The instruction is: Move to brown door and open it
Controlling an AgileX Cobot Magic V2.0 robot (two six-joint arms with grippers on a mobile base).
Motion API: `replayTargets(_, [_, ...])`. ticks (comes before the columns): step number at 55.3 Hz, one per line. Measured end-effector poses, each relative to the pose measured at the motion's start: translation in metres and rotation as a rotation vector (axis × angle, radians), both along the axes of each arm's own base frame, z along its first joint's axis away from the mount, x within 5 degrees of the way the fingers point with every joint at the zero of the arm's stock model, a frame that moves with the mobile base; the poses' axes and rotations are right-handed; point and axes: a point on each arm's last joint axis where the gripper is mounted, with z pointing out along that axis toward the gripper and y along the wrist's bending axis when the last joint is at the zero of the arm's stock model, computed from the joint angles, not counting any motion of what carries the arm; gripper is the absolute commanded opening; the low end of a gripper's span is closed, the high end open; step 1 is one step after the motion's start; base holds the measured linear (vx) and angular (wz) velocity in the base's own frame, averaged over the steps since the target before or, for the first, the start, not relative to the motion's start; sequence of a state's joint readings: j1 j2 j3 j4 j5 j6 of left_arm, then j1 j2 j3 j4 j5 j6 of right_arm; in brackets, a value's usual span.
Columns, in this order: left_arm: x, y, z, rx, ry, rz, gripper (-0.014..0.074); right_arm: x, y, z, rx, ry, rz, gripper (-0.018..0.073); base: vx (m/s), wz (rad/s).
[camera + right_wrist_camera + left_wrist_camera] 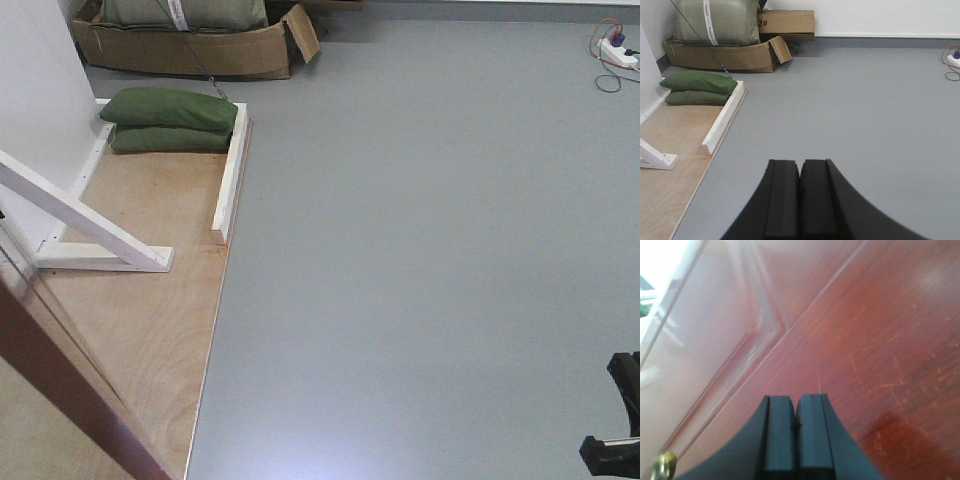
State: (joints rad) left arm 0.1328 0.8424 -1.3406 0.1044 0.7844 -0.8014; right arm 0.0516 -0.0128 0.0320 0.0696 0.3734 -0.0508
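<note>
The brown door [850, 325] fills the left wrist view as a glossy red-brown panelled surface with fine scratches. My left gripper [795, 399] is shut and empty, its tips close in front of the door face. A small brass fitting [662, 463] shows at the lower left of that view. In the front view the door's dark brown edge [50, 375] runs across the lower left corner. My right gripper [800, 162] is shut and empty, pointing out over the grey floor, away from the door. A black part of the right arm [618, 420] shows at the front view's lower right.
The door stands on a plywood base [150, 300] with white wooden rails [230, 180] and a white brace [90, 225]. Green sandbags [170, 118] lie at its far end. Cardboard boxes [190, 45] stand behind. A power strip with cables [615, 50] lies far right on the grey floor [430, 250].
</note>
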Motion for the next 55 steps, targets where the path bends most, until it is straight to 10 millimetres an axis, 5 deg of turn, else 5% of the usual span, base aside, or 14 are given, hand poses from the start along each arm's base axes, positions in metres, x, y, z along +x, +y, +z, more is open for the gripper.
replayTargets(33, [0.054,-0.033,0.007,0.36,-0.133,-0.271,0.0136,0.0,0.0,0.0,0.0,0.001,0.0,0.0,0.0,0.0])
replayTargets(55, [0.094,-0.064,-0.001,0.405,-0.213,-0.4,0.0136,0.0,0.0,0.0,0.0,0.001,0.0,0.0,0.0,0.0])
